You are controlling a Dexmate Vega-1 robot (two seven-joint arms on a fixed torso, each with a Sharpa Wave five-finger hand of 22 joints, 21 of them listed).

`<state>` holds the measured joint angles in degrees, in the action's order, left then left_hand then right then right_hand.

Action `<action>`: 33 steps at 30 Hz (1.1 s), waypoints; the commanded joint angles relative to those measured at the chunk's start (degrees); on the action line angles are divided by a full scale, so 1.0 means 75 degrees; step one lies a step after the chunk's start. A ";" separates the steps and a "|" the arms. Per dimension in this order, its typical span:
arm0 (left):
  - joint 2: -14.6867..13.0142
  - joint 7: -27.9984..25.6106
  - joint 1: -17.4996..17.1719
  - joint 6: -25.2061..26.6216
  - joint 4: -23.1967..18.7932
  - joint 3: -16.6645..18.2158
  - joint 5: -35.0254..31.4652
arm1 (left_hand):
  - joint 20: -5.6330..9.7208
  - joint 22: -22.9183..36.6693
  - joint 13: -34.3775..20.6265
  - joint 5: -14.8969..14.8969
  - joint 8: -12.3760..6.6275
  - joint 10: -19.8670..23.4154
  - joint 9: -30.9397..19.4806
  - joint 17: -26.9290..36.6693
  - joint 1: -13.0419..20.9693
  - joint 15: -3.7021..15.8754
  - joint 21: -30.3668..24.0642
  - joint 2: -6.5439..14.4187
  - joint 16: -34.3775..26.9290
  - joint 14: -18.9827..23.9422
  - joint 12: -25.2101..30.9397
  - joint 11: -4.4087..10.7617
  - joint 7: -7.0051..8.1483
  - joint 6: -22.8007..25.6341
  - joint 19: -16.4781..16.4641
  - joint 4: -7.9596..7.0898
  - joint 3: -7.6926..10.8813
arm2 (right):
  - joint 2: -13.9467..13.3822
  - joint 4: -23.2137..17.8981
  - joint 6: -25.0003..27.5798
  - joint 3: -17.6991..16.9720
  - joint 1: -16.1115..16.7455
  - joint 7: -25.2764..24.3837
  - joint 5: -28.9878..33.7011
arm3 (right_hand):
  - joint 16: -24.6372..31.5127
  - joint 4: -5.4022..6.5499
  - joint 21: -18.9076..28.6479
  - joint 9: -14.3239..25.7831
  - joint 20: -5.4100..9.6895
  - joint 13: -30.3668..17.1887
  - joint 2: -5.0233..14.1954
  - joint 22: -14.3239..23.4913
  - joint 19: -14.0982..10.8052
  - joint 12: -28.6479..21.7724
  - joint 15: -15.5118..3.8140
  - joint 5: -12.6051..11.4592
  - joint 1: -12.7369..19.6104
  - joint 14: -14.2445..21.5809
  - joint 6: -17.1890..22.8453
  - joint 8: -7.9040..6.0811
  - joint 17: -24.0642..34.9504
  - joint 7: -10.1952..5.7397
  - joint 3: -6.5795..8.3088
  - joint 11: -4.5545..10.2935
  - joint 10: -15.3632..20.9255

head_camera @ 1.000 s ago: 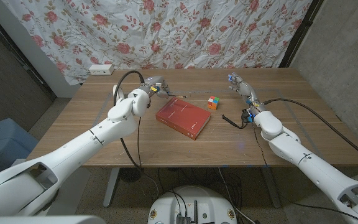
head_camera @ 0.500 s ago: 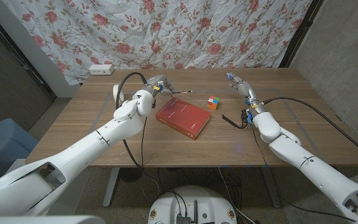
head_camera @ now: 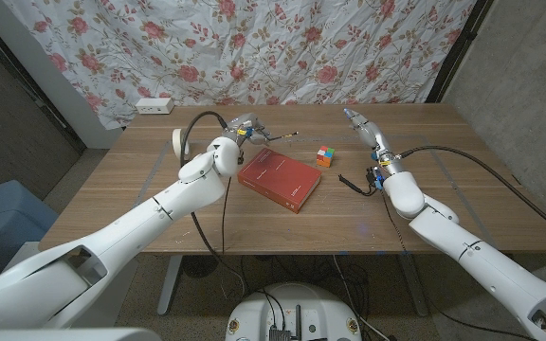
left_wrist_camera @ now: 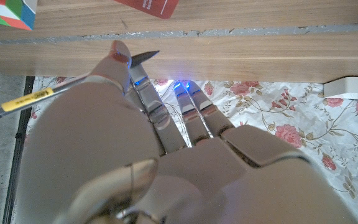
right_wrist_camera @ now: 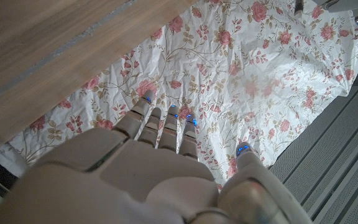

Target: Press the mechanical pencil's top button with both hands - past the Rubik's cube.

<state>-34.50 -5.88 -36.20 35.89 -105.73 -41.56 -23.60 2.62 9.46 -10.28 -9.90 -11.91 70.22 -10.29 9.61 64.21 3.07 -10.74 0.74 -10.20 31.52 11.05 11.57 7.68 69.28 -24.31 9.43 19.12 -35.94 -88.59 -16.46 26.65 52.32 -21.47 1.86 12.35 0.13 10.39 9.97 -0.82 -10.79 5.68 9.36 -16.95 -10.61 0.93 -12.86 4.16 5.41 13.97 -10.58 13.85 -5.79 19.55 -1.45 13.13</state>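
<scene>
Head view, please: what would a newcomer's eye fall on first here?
Probably the red book lying mid-table, with the small Rubik's cube just beyond its right corner. Next, the left hand holding a mechanical pencil above the table's far side, and the right hand raised with nothing in it.

The left hand holds the mechanical pencil near the Rubik's cube.

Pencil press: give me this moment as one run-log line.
left hand: holds pencil above table | right hand: open, apart | cube: on table beside book | button: not yet pressed
</scene>
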 commanded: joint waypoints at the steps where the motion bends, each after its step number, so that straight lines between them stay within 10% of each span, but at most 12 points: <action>1: 0.0294 -0.0376 0.0041 0.0092 0.0058 0.0021 0.0717 | 0.0585 0.0037 -0.0026 -0.0064 -0.0007 0.0224 -0.0039 0.0005 -0.0031 0.1253 0.0016 0.0092 0.0019 -0.0074 -0.0005 0.0171 -0.0039 0.0049 0.0109 -0.0014 -0.0048 | -0.0058 -0.0324 0.0085 0.0011 0.0131 -0.0399 0.0624 | -0.0044 -0.0043 -0.0008 0.0011 -0.0087 -0.0008 0.0108 0.0023 0.0109 0.0042 0.0027 0.0047 0.0002 -0.0132 -0.0003 0.0013 0.0021 -0.0142 0.0023 -0.0015 -0.0191; 17: 0.0602 -0.0894 0.0015 0.0233 0.0114 0.0052 0.1600 | 0.0521 0.0036 -0.0027 -0.0075 0.0008 0.0248 -0.0050 -0.0003 -0.0044 0.1249 0.0001 0.0107 0.0031 -0.0156 -0.0017 0.0168 -0.0051 0.0037 0.0122 -0.0014 -0.0085 | -0.0256 -0.0531 0.0271 0.0169 0.0095 -0.0596 0.1573 | -0.0057 -0.0121 0.0001 0.0005 -0.0409 -0.0003 0.0097 0.0031 0.0337 0.0032 0.0383 0.0086 -0.0002 -0.0416 -0.0662 0.0129 0.0041 -0.0858 0.0032 -0.0095 -0.0788; 33: 0.0804 -0.1304 0.0060 0.0284 0.0170 0.0029 0.2233 | 0.0482 0.0036 -0.0027 -0.0084 0.0009 0.0267 -0.0057 -0.0006 -0.0033 0.1246 -0.0010 0.0131 0.0029 -0.0194 -0.0023 0.0168 -0.0053 0.0043 0.0120 -0.0008 -0.0099 | -0.0488 -0.0938 0.0947 0.0399 0.0098 -0.0961 0.2732 | 0.0029 -0.0143 0.0044 0.0012 -0.0436 -0.0005 -0.0113 0.0031 0.0246 -0.0050 0.0637 0.0094 -0.0151 -0.0326 -0.1247 0.0128 0.0082 -0.0903 -0.0087 -0.0508 -0.0699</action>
<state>-29.72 -13.72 -36.11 37.32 -104.73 -41.12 -10.09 2.77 9.45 -10.24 -10.18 -11.47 70.63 -10.54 9.61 63.82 2.98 -10.74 1.09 -10.20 30.39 10.80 11.57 7.68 69.27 -23.55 9.45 18.65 -38.45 -93.96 -12.06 28.48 53.19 -26.99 16.56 12.14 -0.96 10.61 9.87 -3.68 -10.66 4.99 9.47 -14.94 -10.82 5.04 -12.47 3.47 2.98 5.25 -9.70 14.26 -12.41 19.22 -4.72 7.67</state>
